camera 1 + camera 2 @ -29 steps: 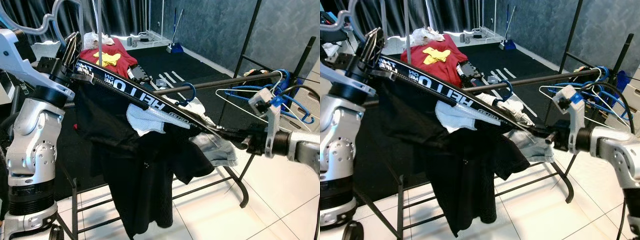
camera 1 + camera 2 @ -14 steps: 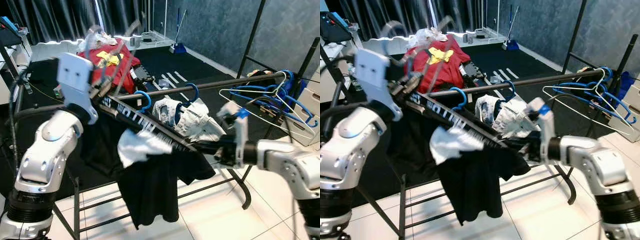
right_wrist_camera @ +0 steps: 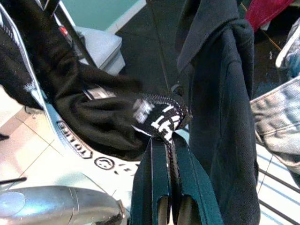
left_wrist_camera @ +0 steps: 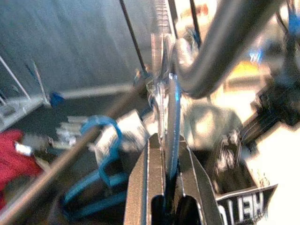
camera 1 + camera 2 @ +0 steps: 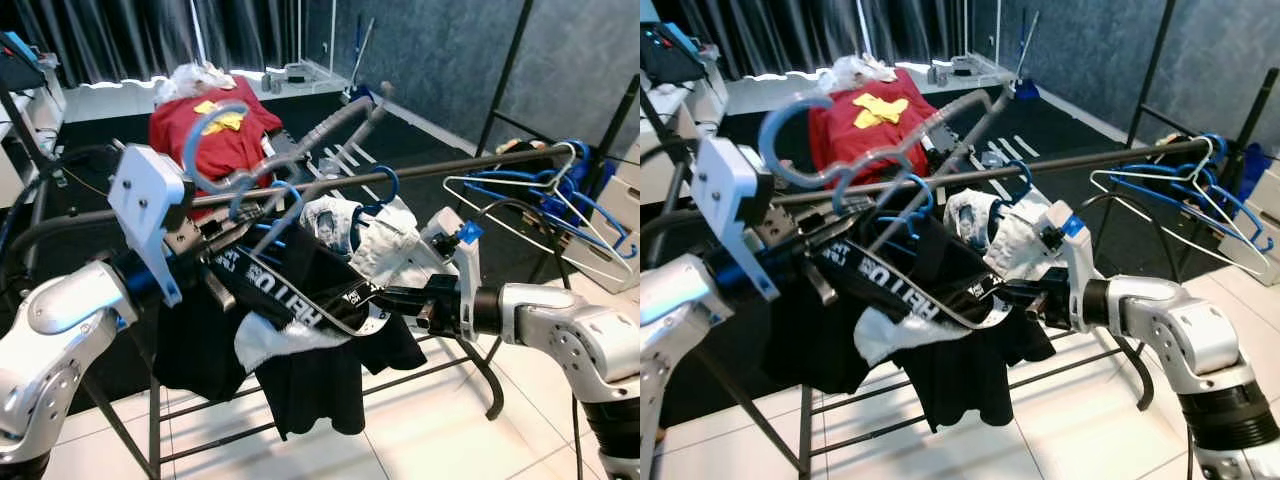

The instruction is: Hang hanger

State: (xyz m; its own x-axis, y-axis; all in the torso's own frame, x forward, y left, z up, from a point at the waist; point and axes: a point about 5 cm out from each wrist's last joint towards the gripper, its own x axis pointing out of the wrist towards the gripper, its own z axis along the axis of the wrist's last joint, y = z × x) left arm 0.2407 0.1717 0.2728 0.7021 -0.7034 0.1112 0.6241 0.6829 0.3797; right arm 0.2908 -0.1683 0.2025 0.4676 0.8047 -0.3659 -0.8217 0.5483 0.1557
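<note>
The left claw (image 4: 165, 187) is pinching the neck of a blue hanger (image 5: 215, 150), its two black fingers (image 4: 145, 187) pressed narrow on the thin blue and metal shaft. The hanger's blue hook is rising beside the dark rail (image 5: 330, 190) of the clothes rack, close to it, though whether the hook is resting on the rail cannot be told. A black garment with a white-lettered band (image 5: 300, 300) is draping from the hanger and sagging below the rail. The right claw (image 3: 168, 173) is clamping the far end of that lettered band, fingers closed on the fabric. Further along the rail, a pale printed garment (image 5: 385, 235) is hanging on another blue hanger, and a cluster of empty blue and white hangers (image 5: 555, 195) is hanging at the robot's right end.
</note>
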